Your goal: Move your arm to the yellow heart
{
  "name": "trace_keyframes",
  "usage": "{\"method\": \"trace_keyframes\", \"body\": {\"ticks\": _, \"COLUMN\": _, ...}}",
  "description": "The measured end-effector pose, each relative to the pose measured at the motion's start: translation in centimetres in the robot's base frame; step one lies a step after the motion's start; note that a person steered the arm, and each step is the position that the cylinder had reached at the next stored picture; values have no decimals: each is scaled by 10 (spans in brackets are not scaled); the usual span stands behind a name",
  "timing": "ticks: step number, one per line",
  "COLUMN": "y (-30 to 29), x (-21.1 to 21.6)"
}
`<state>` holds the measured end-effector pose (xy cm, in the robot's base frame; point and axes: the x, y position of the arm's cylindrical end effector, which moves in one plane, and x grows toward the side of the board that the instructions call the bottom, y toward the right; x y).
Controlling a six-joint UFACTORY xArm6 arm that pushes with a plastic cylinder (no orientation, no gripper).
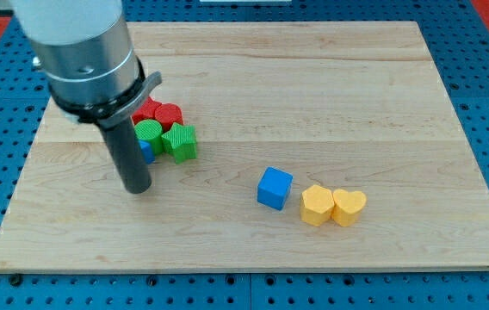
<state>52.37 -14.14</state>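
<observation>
The yellow heart (pixel 349 207) lies at the view's lower right, touching a yellow block (pixel 317 205) of unclear shape on its left. My tip (pixel 136 188) rests on the board at the view's left, far to the left of the yellow heart and just below-left of a cluster of blocks.
A blue cube (pixel 274 188) sits just left of the yellow pair. The cluster by the rod holds two red blocks (pixel 160 112), a green round block (pixel 149 132), a green star-like block (pixel 180 142) and a partly hidden blue block (pixel 146 151). The wooden board (pixel 313 77) lies on a blue pegboard.
</observation>
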Motion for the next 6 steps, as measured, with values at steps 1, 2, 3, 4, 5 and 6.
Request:
{"method": "trace_keyframes", "body": {"ticks": 1, "y": -9, "x": 17}}
{"method": "trace_keyframes", "body": {"ticks": 2, "y": 109, "x": 7}}
{"method": "trace_keyframes", "body": {"ticks": 3, "y": 147, "x": -32}}
{"method": "trace_keyframes", "body": {"ticks": 4, "y": 178, "x": -54}}
{"method": "trace_keyframes", "body": {"ticks": 5, "y": 276, "x": -20}}
{"method": "trace_keyframes", "body": {"ticks": 6, "y": 361, "x": 17}}
